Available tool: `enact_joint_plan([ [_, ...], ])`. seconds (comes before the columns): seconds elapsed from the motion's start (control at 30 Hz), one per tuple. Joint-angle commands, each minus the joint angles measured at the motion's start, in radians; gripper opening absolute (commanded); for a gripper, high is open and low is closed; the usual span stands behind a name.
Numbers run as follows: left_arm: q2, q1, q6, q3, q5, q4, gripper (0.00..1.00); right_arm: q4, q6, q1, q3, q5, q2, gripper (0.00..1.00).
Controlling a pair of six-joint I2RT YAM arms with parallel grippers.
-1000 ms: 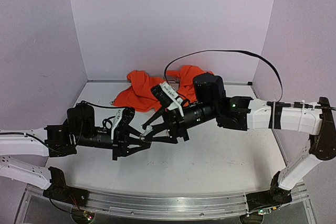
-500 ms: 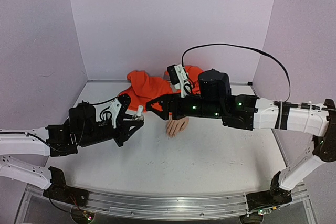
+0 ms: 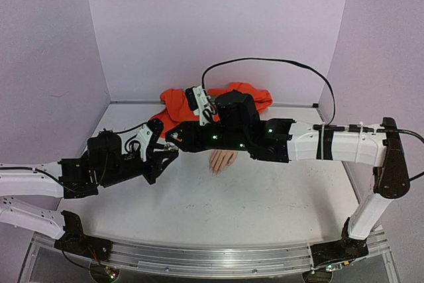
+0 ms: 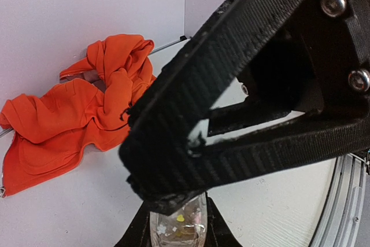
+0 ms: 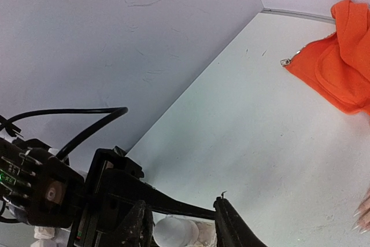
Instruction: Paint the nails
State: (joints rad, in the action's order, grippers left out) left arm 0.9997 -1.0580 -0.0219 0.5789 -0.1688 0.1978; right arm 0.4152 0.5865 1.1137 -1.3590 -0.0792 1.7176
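Left claw [image 3: 168, 154] clamps bottle [image 4: 176, 227]; right claw [image 3: 175, 138] straddles white cap [image 5: 172, 231] (pinched? cannot tell). Nails [image 3: 216, 169] at 4 o'clock, apart.

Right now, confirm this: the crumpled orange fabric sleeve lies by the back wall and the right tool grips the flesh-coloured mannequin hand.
Wrong: the right tool brackets a small bottle's white cap; the flesh-coloured mannequin hand lies untouched, as the top view shows. The rest stands.

Bright, even, diffuse light; faint soft shadows; sharp focus; mild wide-angle stretch.
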Motion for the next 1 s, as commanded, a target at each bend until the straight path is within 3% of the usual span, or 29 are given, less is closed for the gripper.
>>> enact_joint_plan([
  [0.0,-0.012,0.003,0.018,0.012,-0.016,0.031,0.00,0.016,-0.014,0.011,-0.077,0.010,0.029,0.28],
  [0.17,-0.024,0.003,0.019,0.013,0.020,0.029,0.00,0.021,-0.073,0.010,-0.062,-0.045,0.012,0.08],
  [0.27,-0.027,0.003,0.043,0.014,0.102,0.030,0.00,0.051,-0.220,-0.004,-0.025,-0.189,-0.039,0.00],
  [0.33,-0.030,0.003,0.071,0.019,0.242,0.027,0.00,0.128,-0.353,-0.039,0.061,-0.458,-0.086,0.00],
  [0.4,-0.040,0.003,0.086,0.019,0.443,0.027,0.00,0.221,-0.522,-0.066,0.153,-1.052,-0.117,0.00],
  [0.43,-0.042,0.003,0.091,0.022,0.584,0.027,0.00,0.228,-0.545,-0.067,0.171,-1.154,-0.127,0.00],
  [0.5,-0.034,0.004,0.077,0.038,0.677,0.026,0.00,0.148,-0.562,-0.065,0.134,-1.174,-0.106,0.00],
  [0.57,-0.025,0.004,0.064,0.048,0.664,0.026,0.00,0.034,-0.670,-0.064,0.125,-1.113,-0.121,0.00],
  [0.67,-0.025,0.004,0.052,0.042,0.569,0.026,0.00,0.053,-0.636,-0.065,0.155,-0.967,-0.162,0.00],
  [0.7,-0.026,0.004,0.046,0.042,0.520,0.027,0.00,0.063,-0.604,-0.065,0.162,-0.869,-0.176,0.14],
  [0.73,-0.028,0.004,0.042,0.042,0.469,0.026,0.00,0.069,-0.557,-0.066,0.168,-0.754,-0.191,0.39],
  [0.77,-0.028,0.004,0.036,0.041,0.408,0.024,0.00,0.070,-0.515,-0.066,0.174,-0.625,-0.206,0.57],
  [0.8,-0.030,0.004,0.032,0.039,0.345,0.022,0.00,0.068,-0.465,-0.066,0.181,-0.477,-0.218,0.68],
  [0.87,-0.029,0.003,0.031,0.036,0.218,0.015,0.00,0.056,-0.369,-0.065,0.189,-0.235,-0.235,0.80],
  [0.97,-0.018,0.003,0.031,0.039,0.042,-0.004,0.00,0.044,-0.222,-0.065,0.206,-0.090,-0.246,0.84],
])
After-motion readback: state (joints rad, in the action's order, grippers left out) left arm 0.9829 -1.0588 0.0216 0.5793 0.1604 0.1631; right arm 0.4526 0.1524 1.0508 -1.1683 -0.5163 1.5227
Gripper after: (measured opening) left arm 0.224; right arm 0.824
